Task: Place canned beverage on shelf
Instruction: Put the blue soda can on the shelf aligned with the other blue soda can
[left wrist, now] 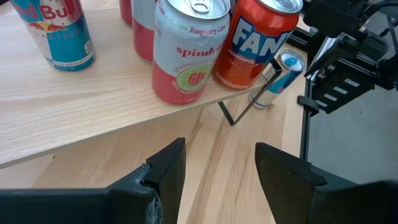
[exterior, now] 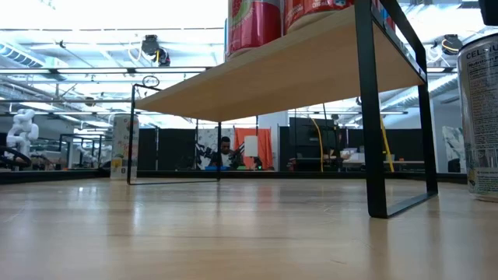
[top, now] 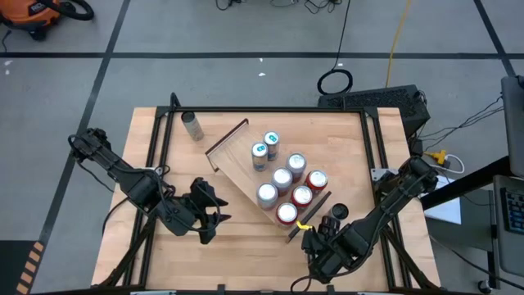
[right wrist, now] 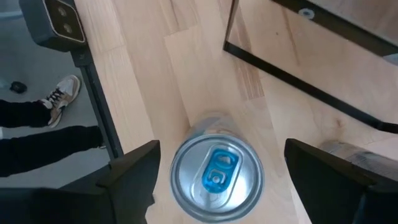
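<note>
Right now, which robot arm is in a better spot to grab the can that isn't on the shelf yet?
The right one. Its tool hangs open directly over the loose can by the shelf end rail. The left tool is open too, but faces the shelf's front edge, farther from that can.

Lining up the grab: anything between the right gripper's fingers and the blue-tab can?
Nothing. In the right wrist view the can stands between the open right gripper fingers, bare table around.

Low view crops the shelf (exterior: pixel 311 54) cans (labels perhaps unreadable).
</note>
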Action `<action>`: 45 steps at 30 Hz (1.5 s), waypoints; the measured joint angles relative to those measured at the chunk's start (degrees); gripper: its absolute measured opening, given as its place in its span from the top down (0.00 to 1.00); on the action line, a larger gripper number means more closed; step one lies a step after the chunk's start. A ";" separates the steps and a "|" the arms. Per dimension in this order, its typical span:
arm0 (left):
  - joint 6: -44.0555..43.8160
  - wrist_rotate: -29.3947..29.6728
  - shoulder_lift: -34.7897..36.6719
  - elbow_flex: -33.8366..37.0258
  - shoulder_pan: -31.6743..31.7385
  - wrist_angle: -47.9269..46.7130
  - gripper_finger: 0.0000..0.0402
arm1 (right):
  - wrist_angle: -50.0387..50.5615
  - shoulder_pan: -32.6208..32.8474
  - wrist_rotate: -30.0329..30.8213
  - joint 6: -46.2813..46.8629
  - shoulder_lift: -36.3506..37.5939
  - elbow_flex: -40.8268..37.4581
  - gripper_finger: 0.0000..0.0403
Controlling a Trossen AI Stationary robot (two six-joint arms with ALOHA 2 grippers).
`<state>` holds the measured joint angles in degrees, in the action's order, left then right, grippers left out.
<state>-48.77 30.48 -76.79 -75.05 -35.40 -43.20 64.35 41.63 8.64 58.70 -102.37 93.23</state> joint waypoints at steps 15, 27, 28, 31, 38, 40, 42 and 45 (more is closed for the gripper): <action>-0.04 -0.02 -0.02 0.00 0.00 0.13 0.52 | -5.26 1.25 -1.35 -0.92 -0.02 -4.85 0.20; -0.35 -0.15 -0.02 0.00 0.00 0.22 0.52 | -5.43 1.22 -2.75 -1.11 -0.02 -5.14 0.33; -0.35 -0.17 -0.02 0.00 0.00 0.24 0.52 | -5.43 1.21 -2.75 -1.11 -0.02 -5.14 0.34; -0.35 -0.20 -0.02 0.00 0.00 0.24 0.52 | -5.48 1.10 -2.75 -1.03 -0.02 -5.14 0.36; -0.35 -0.17 -0.02 0.00 0.00 0.22 0.52 | -6.15 0.34 -2.99 -0.91 -0.02 -5.38 0.34; -0.35 -0.15 -0.02 0.00 0.00 0.24 0.52 | -6.76 -0.02 -3.89 -0.91 -0.02 -6.23 0.32; -0.35 -0.15 -0.02 0.00 0.02 0.22 0.52 | -7.54 -0.35 -5.17 -0.94 -0.02 -7.48 0.31; -0.35 -0.11 -0.02 0.00 0.04 0.22 0.52 | -8.03 -0.57 -6.26 -0.33 -0.02 -8.60 0.31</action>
<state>-49.13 30.37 -76.82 -75.05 -35.35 -42.98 56.31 41.06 2.37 58.37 -102.39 84.63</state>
